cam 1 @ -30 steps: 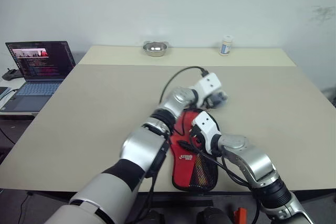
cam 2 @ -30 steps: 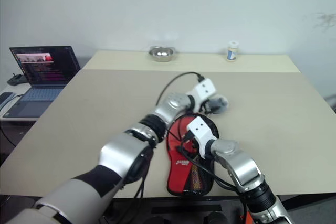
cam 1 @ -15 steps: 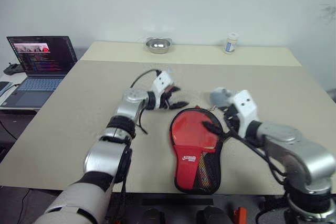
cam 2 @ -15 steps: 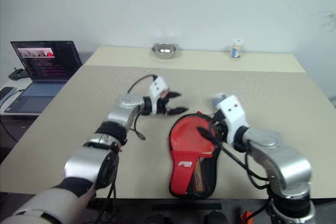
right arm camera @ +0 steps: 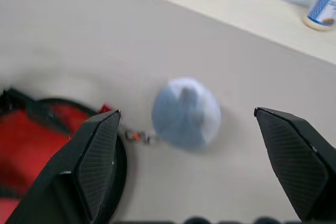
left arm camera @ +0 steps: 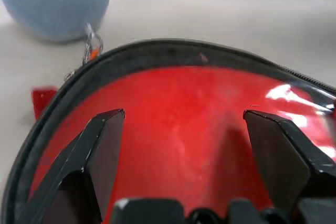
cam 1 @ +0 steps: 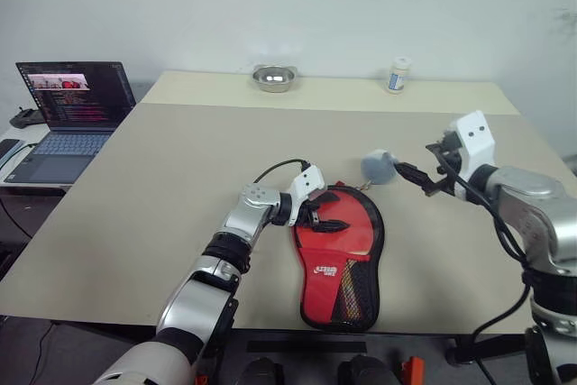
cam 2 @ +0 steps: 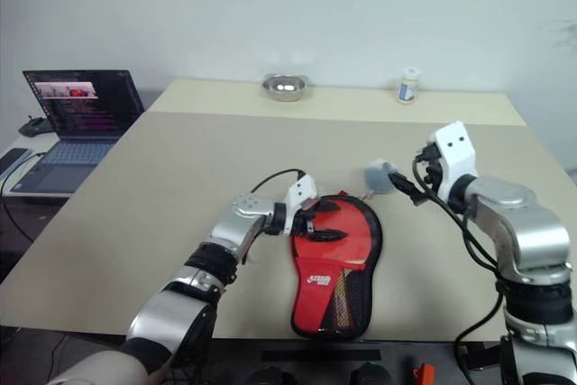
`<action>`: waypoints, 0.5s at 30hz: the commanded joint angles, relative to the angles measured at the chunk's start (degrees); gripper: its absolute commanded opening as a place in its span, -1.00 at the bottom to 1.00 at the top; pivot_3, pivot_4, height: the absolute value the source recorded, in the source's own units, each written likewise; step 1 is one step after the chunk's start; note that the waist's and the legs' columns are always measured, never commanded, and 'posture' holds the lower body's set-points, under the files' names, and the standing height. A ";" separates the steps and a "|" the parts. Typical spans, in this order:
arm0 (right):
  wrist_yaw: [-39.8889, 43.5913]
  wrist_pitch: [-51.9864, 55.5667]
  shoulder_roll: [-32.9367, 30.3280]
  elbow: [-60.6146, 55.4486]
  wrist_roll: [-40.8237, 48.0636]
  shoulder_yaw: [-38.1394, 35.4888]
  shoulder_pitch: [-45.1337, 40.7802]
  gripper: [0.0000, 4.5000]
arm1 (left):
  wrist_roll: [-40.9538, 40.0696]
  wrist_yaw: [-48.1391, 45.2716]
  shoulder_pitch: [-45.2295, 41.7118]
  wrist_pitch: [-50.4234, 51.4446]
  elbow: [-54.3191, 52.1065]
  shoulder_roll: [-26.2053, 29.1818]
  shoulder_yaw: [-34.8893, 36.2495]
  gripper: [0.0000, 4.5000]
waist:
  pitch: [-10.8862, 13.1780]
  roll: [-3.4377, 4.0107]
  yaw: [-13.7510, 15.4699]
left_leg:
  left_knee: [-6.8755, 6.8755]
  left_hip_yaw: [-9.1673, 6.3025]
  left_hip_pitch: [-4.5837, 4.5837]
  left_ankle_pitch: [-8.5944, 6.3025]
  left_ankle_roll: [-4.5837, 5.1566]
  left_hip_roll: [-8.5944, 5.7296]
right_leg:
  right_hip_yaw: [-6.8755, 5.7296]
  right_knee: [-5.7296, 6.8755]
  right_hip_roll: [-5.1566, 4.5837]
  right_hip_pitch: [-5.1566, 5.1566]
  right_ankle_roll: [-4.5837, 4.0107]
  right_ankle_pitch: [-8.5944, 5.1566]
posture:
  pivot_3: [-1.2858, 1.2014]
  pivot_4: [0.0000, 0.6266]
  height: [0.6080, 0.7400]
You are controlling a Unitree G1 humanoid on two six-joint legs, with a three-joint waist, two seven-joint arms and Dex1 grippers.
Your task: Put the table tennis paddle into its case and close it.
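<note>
1. The case [cam 1: 338, 254] lies flat near the front edge of the counter [cam 1: 162, 178], red side up, its round end toward the far side and its narrow mesh end toward the near edge.
2. The table tennis paddle cannot be told apart from the red surface of the case.
3. A pale blue fuzzy ball [cam 1: 379, 168] sits just past the far right of the case's rim, joined to it by a small chain.
4. The left tool [cam 1: 326, 220] is low over the round end of the case, fingers spread apart and holding nothing.
5. The right tool [cam 1: 416, 177] hangs above the counter to the right of the ball, fingers wide apart and empty.
6. At the far edge stand a metal bowl [cam 1: 272, 77] and a small white bottle [cam 1: 396, 75].
7. A laptop [cam 1: 68, 114] sits open off the left side.
</note>
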 commanded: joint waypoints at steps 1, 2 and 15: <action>-0.59 -7.38 2.52 9.80 -2.37 2.39 -4.89 1.00 | 0.40 1.49 -0.26 -1.62 2.43 -1.25 -0.63 0.75 | 0.00 0.01 -0.01 | 0.01 0.04 0.01 0.00 0.00 0.00 | 0.03 0.00 0.00 0.00 0.00 0.00 | 0.03 -0.52 1.00; -0.46 -8.76 3.53 12.31 -2.61 2.87 -6.06 1.00 | 0.31 1.56 -0.10 -1.70 2.53 -1.36 -0.70 0.75 | -0.01 0.01 0.01 | 0.02 0.06 0.01 0.00 0.00 -0.02 | 0.04 0.00 -0.03 0.01 0.00 0.01 | 0.03 -0.52 1.00; -2.06 -26.84 8.96 41.00 -11.13 7.56 -13.58 1.00 | 0.99 1.70 2.23 -2.31 1.58 -0.42 -1.78 0.75 | -0.03 0.04 -0.12 | -0.01 0.21 0.12 0.00 0.00 0.01 | 0.15 0.04 -0.07 0.03 0.00 0.02 | 0.03 -0.52 1.00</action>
